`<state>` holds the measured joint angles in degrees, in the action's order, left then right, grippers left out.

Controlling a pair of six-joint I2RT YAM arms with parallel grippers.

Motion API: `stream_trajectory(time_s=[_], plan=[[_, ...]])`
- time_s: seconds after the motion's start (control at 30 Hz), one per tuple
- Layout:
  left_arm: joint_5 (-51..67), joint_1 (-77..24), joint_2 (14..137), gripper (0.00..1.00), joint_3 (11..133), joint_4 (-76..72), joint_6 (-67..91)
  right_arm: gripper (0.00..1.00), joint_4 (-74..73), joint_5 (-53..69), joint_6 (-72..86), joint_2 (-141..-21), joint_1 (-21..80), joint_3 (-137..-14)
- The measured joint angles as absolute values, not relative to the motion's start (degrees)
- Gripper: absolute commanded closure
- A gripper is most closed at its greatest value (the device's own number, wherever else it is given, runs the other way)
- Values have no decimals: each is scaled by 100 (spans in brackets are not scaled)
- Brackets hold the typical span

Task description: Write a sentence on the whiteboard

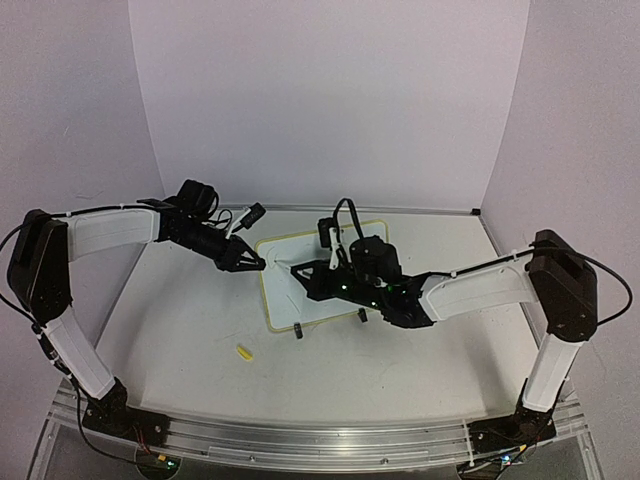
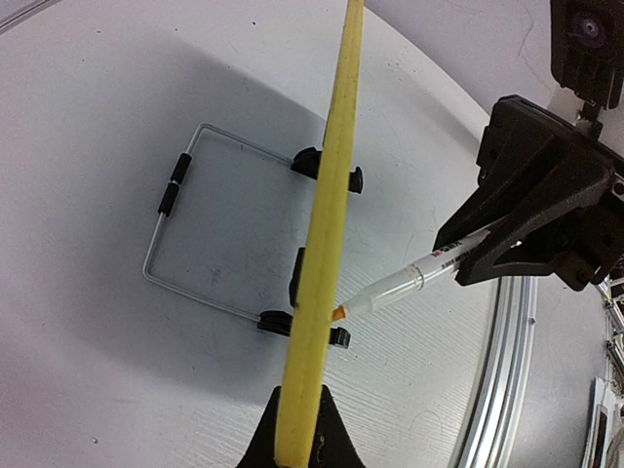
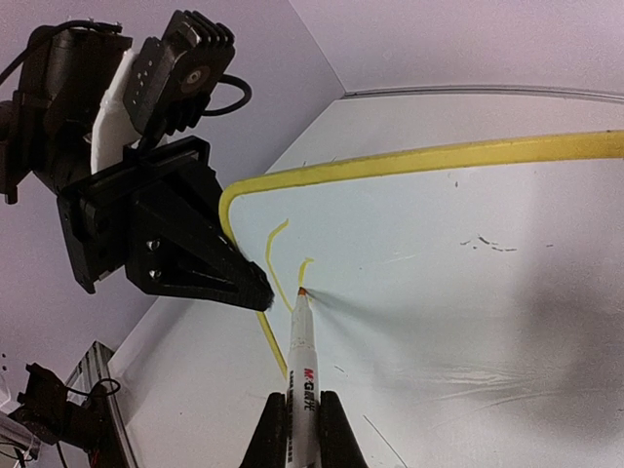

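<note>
- The right gripper [image 3: 300, 421] is closed narrow around a marker [image 3: 304, 356], whose orange-tinted tip touches the whiteboard [image 3: 468, 322] near the board's 9 o'clock edge.
- The left gripper [image 3: 255, 291] pinches the yellow frame at that same edge, just beside the marker tip.
- Risk: the two grippers work very near each other, so a stroke toward 9 o'clock could knock the marker into the left fingers [image 2: 292, 444].
- Risk: too much pressure could push the board back or twist it in the one-sided pinch, because it stands only on small clip feet [image 2: 307, 161] and a thin wire stand [image 2: 175, 234].
- Risk: the marker barrel is smooth and round, so it may slide in the grip and lift the tip.
- The sentence [image 3: 278, 255] is so far two short curved yellow strokes, and the ink is faint enough that skipped lines would be hard to notice.
- The board face is glossy white and flat, and the frame is rounded pale yellow plastic.
- The board sits mid-table, with a small yellow cap [image 1: 243, 351] at its 7 o'clock.
</note>
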<state>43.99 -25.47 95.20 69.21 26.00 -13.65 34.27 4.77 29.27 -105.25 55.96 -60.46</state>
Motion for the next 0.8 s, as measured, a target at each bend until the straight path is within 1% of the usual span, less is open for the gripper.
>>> stream_trajectory(time_s=[0.8], plan=[[4379,-2547,9511,100,6921,2602,-1361,100,3396,213,2908,-10436,5631,-5894]])
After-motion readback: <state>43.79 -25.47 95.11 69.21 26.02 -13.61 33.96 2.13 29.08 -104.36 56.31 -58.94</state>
